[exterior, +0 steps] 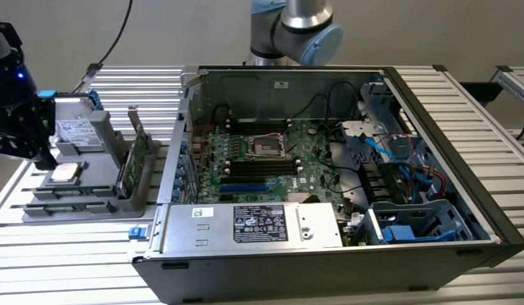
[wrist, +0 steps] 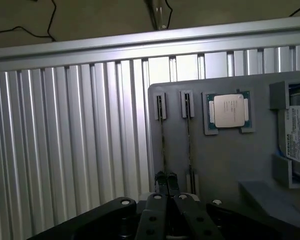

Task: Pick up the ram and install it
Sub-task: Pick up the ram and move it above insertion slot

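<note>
At the exterior view's far left, the black gripper (exterior: 43, 159) is hanging over the outer side of a grey holder (exterior: 84, 206), which is sitting on a slatted metal table (exterior: 135, 86). In the wrist view its fingertips (wrist: 160, 179) are pressing together with no gap showing.

Going right along the holder, a silver hard drive (exterior: 75, 130) is standing at the back. A processor chip (exterior: 65, 172) is lying flat in its pocket, and a green expansion card (exterior: 137, 159) is standing upright on the side nearest the computer. Further right, the open computer case (exterior: 482, 210) is lying on its side, exposing the motherboard (exterior: 245, 159) and its dark memory sockets (exterior: 260, 167).

The pick-up step appears to be in hand. The ram (wrist: 163, 145) is probably the thin dark strip sitting edge-on in the holder slot that is ending right at the fingertips, well apart from the sockets. That is calling for a square, careful hold on a very thin edge.

A second slot just beside it is showing a similar line, so which one is carrying the ram is uncertain. The fingers are not pinching the board but merely meeting above it.
</note>
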Tool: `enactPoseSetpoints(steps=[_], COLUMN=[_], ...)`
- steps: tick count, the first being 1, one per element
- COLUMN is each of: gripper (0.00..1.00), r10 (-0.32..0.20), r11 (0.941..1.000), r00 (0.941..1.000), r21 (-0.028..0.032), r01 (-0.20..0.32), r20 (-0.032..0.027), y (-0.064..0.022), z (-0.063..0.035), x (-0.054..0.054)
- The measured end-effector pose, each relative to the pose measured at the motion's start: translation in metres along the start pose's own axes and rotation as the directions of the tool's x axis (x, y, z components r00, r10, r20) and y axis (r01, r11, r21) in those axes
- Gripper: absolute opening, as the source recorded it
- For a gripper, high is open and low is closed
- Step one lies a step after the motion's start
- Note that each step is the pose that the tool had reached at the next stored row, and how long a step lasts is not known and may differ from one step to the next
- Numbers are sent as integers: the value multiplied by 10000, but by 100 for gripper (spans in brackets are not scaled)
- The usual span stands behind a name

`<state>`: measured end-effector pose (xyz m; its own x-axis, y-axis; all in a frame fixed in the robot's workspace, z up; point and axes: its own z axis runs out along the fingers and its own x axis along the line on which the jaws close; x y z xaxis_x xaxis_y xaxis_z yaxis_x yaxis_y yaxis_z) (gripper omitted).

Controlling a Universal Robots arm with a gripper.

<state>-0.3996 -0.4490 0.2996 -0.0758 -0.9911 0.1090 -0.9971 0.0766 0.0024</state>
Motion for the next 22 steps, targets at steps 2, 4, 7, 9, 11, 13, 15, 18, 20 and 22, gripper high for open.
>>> enactPoseSetpoints(steps=[2, 4, 7, 9, 11, 13, 15, 18, 20, 22], gripper=[10, 10, 10, 10, 12, 24, 30, 36, 42, 42], r10=[9, 11, 14, 13, 12, 12, 12, 12, 12, 12], r11=[10000, 9999, 9999, 9999, 9999, 9999, 9999, 9999, 9999, 9999], r00=[9999, 9998, 9998, 9998, 9998, 9998, 9998, 9998, 9998, 9998], r21=[93, 125, 137, 130, 128, 129, 128, 130, 130, 129], r01=[-10, -13, -17, -16, -15, -15, -15, -14, -15, -15], r20=[114, 183, 203, 210, 215, 216, 216, 217, 217, 216], y=[27, 45, 54, 54, 53, 53, 54, 55, 60, 67], z=[7, 29, 79, 79, 80, 81, 82, 128, 165, 201], x=[2, 14, 25, 29, 29, 29, 30, 25, 21, 18])
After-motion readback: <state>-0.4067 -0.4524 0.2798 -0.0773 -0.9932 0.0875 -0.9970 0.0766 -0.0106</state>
